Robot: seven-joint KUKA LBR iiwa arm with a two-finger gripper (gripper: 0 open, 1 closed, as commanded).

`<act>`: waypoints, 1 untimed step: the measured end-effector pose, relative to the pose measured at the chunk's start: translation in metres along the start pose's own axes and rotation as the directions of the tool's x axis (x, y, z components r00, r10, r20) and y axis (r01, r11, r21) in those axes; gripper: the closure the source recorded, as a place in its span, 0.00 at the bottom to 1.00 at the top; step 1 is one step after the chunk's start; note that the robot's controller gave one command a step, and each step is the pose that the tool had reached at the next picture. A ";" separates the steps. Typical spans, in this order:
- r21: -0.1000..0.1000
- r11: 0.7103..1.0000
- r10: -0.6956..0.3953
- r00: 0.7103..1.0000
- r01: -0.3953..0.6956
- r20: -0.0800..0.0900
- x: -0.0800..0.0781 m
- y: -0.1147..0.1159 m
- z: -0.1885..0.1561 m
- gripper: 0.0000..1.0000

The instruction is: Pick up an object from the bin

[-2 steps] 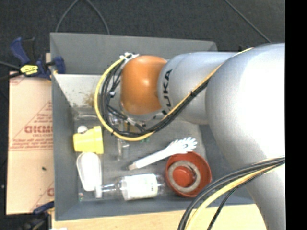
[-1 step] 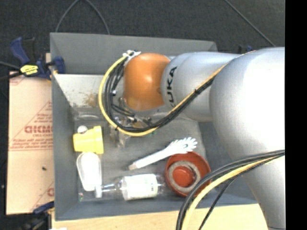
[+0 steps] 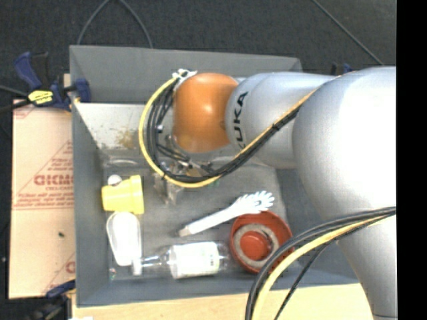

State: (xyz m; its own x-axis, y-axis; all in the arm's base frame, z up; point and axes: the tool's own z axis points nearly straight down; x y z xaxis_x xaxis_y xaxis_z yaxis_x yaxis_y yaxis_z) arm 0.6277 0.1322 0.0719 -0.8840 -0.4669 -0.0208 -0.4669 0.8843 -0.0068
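The claw (image 3: 167, 188) hung low over bare bin floor (image 3: 230, 182), yellow cup (image 3: 123, 194) just beside it, white plastic fork (image 3: 227, 213) near its other side, its opening impossible to judge, nothing seen held: approach stage, I'd say, needing a sidestep onto the cup next.

**One Brand Mark on the Arm**

Reading "KUKA" in black lettering (image 3: 239, 120) on the silver arm (image 3: 287, 112), just beside the orange cover (image 3: 200, 112). Running along the curved casing, turned on its side, the letters stacking from top to bottom in the camera view. Also showing a white label (image 3: 193, 259) around the clear bottle (image 3: 157, 262) lying along the near wall of the grey bin (image 3: 87, 179), any print on it being too small for making out.
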 end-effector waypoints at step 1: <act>-0.002 1.000 -0.008 1.000 0.008 -0.008 0.006 0.006 -0.011 1.00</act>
State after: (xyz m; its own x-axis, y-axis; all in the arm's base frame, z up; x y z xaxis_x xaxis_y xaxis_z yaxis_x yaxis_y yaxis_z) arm 0.6195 0.1348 0.0827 -0.8804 -0.4741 -0.0123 -0.4741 0.8805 -0.0048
